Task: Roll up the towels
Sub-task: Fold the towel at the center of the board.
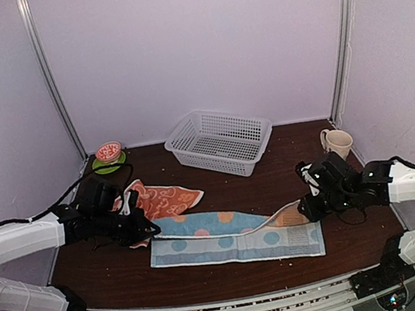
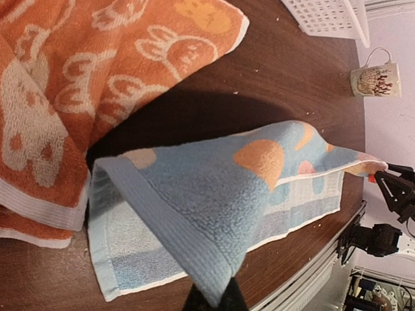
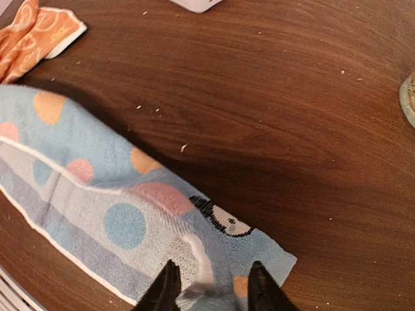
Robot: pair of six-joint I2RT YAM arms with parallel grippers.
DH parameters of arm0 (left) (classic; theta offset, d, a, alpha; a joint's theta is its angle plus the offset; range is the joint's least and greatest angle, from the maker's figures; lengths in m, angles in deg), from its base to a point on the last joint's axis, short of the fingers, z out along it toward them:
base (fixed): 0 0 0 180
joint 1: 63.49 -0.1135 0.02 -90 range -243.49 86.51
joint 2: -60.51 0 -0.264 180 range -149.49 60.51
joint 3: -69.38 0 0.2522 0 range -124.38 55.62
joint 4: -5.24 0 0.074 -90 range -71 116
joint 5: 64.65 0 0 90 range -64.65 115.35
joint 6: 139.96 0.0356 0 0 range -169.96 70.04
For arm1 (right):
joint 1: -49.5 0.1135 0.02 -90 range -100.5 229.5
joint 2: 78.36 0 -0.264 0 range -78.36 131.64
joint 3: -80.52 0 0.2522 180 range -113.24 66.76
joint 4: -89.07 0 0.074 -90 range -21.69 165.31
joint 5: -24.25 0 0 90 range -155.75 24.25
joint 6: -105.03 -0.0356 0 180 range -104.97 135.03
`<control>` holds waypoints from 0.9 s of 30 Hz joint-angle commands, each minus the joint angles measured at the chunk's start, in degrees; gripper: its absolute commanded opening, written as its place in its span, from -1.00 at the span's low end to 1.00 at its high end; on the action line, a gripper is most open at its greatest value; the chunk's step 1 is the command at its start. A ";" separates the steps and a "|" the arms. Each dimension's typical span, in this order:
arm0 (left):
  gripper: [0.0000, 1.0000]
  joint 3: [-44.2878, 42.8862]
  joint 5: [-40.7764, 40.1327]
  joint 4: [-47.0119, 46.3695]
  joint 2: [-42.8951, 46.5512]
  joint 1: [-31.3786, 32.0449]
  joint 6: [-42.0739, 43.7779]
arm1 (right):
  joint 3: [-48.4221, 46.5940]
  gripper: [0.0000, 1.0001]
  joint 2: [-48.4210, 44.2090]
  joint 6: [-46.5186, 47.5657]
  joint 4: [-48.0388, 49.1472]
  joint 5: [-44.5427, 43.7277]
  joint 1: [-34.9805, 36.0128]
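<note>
The light blue towel (image 1: 236,243) with peach and pink patches lies lengthwise near the table's front, its far edge lifted and partly folded over. My left gripper (image 1: 146,229) is shut on its left far corner, which shows pinched in the left wrist view (image 2: 214,301). My right gripper (image 1: 307,209) is opening to let go of the raised right far corner; the cloth (image 3: 117,194) rises between my right gripper's fingers (image 3: 213,291). The orange-red towel (image 1: 163,199) with white pattern lies crumpled just behind the blue one at the left, and also shows in the left wrist view (image 2: 65,97).
A white plastic basket (image 1: 221,142) stands at the back centre. A cream mug (image 1: 337,141) stands at the back right. A small red bowl on a green plate (image 1: 109,153) sits at the back left. Bare brown table (image 1: 259,187) lies between the towels and the basket.
</note>
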State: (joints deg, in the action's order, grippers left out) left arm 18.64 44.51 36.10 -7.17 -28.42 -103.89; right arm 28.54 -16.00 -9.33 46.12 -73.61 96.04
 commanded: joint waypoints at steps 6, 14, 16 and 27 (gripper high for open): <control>-1.00 3.83 1.60 -6.42 -2.10 -0.43 0.81 | 3.25 0.14 -9.23 -14.62 3.47 9.82 0.12; -1.00 3.71 1.23 -6.99 -2.80 -0.35 1.48 | 8.05 0.52 -15.14 -38.46 2.28 14.66 -2.95; -1.00 3.90 1.16 -6.94 -2.66 -0.38 1.66 | 10.46 0.48 -16.39 -42.97 1.85 16.46 -3.00; -1.00 5.42 0.40 -6.12 -0.57 -0.38 2.01 | 23.30 -0.04 -23.27 -50.82 5.85 14.39 -4.01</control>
State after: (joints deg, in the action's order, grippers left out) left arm 23.37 45.28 31.88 -9.07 -28.42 -102.95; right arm 48.72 -39.99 -56.30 47.67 -59.97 92.30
